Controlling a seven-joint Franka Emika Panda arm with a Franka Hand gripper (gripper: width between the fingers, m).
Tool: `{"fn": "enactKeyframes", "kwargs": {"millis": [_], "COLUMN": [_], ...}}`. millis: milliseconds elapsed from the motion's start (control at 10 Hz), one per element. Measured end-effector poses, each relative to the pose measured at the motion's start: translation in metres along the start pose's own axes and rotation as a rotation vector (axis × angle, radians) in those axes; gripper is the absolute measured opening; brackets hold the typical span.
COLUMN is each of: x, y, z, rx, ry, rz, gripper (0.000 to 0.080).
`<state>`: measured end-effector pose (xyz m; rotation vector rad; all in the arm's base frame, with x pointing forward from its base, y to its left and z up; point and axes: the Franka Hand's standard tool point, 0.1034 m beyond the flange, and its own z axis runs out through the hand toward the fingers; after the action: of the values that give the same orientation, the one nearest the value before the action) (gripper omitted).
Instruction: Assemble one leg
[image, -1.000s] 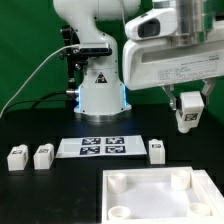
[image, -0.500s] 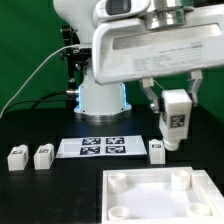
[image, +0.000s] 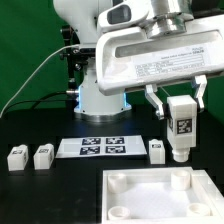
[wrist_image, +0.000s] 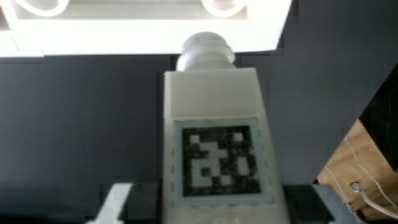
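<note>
My gripper (image: 180, 100) is shut on a leg (image: 181, 127), a white oblong block with a square marker tag. I hold it upright in the air above the far right corner of the large white tray-like piece (image: 150, 192). In the wrist view the leg (wrist_image: 214, 130) fills the middle, its rounded peg end pointing at the tray piece's edge (wrist_image: 107, 42). Three more legs lie on the black table: two at the exterior view's left (image: 17, 156) (image: 43, 155) and one (image: 156, 150) just behind the tray piece.
The marker board (image: 105, 147) lies flat between the loose legs. The robot's white base (image: 100, 95) stands behind it. A black cable runs along the table at the exterior view's left.
The gripper and the held leg have moved nearer the camera and higher, now hanging above the tray piece's far right corner.
</note>
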<state>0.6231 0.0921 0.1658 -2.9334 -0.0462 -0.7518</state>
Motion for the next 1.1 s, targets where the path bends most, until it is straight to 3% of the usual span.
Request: {"fn": "enactKeyframes", "kwargs": {"millis": [300, 600, 1100], "x": [-0.016, -0.025, -0.029], "y": [-0.016, -0.022, -0.012], "z": [0.039, 0.052, 0.068], "rx": [0.006, 0.009, -0.001], "ry": [0.069, 0.062, 0.049], "rz": [-0.003, -0.009, 0.0], "gripper": [0.0294, 0.0294, 0.0294]}}
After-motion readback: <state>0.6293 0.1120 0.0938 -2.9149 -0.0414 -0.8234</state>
